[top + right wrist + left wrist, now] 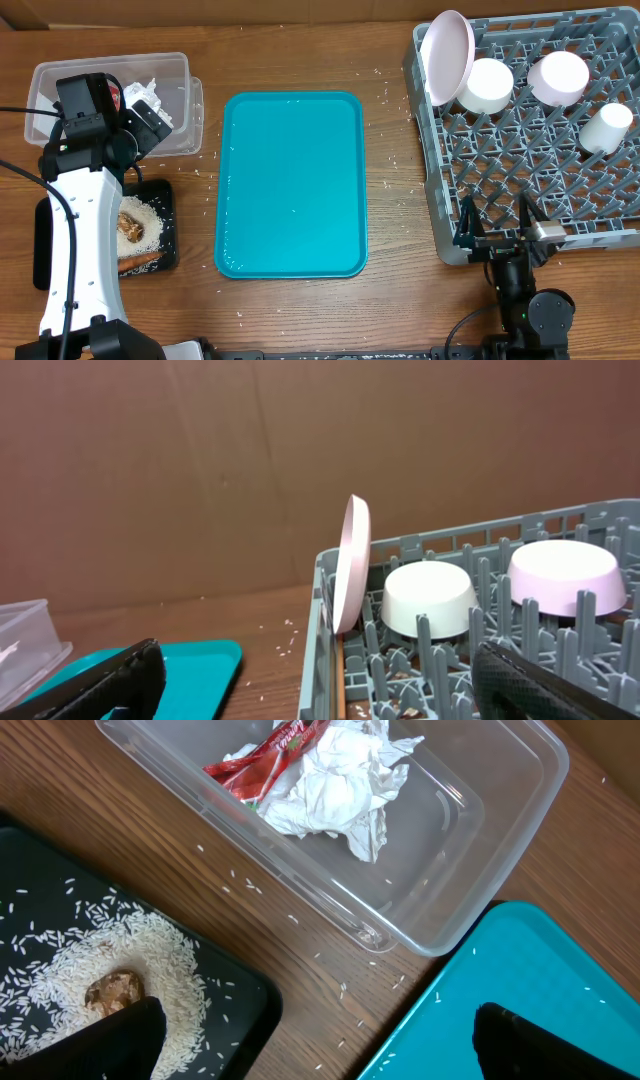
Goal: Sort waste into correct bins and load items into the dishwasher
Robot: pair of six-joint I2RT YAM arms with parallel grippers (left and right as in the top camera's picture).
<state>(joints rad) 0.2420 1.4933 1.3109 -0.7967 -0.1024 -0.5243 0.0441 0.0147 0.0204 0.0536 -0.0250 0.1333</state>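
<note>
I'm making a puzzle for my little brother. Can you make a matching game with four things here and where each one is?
Things:
1. pink plate
2. crumpled tissue
3. rice
4. teal tray

Places:
A. on the black tray
B. standing on edge in the grey rack
C. flat on the table, in the middle
D. in the clear bin

Pairs: 1-B, 2-D, 3-A, 4-C.

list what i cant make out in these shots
Black tray: overhead, the left arm covers much of it; the left wrist view cuts it at the frame edge.
Brown lump in the rice: left wrist, the left gripper hides its lower part; too small overhead to identify.
Red wrapper: left wrist, print cut off by the top edge.
White cup: beyond the right wrist view's right edge.
</note>
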